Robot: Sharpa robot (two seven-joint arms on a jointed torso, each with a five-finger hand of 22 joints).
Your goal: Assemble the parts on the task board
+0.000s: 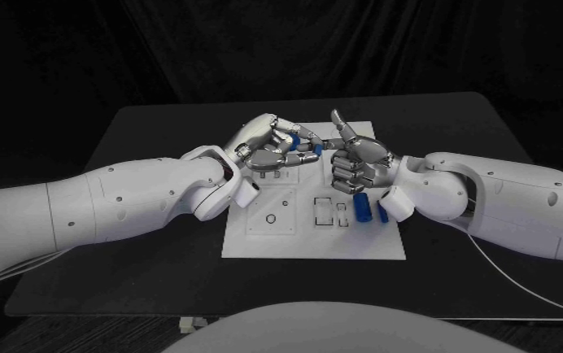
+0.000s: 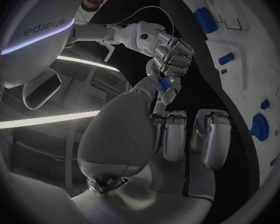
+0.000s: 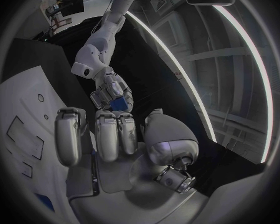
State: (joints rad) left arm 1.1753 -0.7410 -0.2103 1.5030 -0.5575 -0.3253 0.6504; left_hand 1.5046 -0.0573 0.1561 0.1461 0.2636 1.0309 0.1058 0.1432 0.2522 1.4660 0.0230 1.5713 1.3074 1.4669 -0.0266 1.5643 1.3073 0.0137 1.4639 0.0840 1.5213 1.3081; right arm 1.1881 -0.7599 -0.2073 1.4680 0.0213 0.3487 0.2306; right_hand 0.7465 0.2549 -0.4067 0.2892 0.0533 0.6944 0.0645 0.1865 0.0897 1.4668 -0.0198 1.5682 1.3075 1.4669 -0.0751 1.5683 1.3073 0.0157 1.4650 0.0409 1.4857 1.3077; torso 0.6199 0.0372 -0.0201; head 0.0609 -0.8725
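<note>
I have both hands over the task board (image 1: 307,239): my left hand (image 1: 272,148) pinches a small blue part (image 1: 307,145), my right hand (image 1: 356,160) curled beside it, grip unclear. Next, I judge, seating it.

Your two arms reach in from opposite sides and meet over the middle of the table — the hands sit just beside each other, fingertips nearly touching. Your left hand (image 1: 272,143) lies turned on its side, its fingers (image 1: 294,154) curled inward toward the right hand and pinching a small blue part (image 1: 315,149) between them. Your right hand (image 1: 358,162) faces it, index finger stretched toward the blue part, the other fingers folded into the palm, thumb (image 1: 342,125) pointing up and away from you. The left wrist view shows the same meeting: the right hand's bent fingers (image 2: 172,55) gathered near that blue part — whether they touch it, you cannot tell.
</note>
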